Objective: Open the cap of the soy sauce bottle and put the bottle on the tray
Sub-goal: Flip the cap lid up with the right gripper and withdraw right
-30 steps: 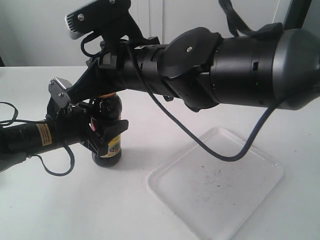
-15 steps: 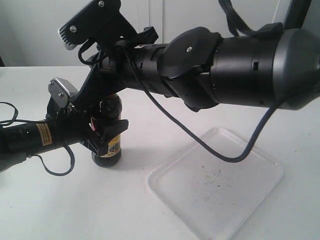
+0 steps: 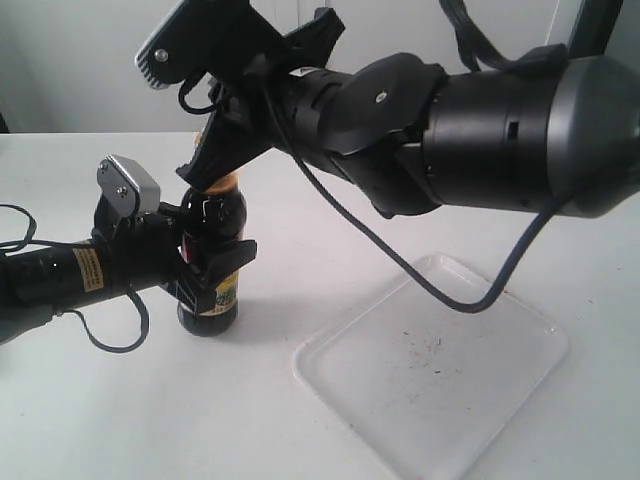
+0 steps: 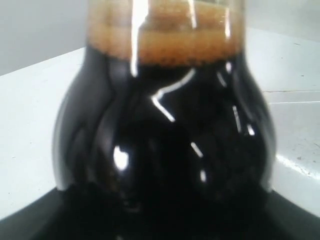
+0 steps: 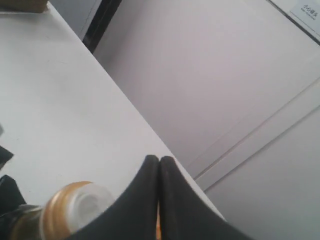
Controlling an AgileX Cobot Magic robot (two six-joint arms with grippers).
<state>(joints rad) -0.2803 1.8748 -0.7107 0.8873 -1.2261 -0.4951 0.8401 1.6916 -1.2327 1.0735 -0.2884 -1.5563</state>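
White tabletop (image 3: 120,420) spans the foreground. Behind it stands a pale panelled wall (image 3: 380,25) with vertical seams, a small printed label (image 5: 307,7) and a dark upright strip (image 5: 102,20).

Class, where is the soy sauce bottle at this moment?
In the exterior view the soy sauce bottle stands on the table at the left, clamped in the left gripper, apart from the tray to its right.

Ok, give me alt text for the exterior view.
The left gripper grips the soy sauce bottle upright on the white table, while the right gripper reaches down to the cap. The tray lies apart, on the right of the view.
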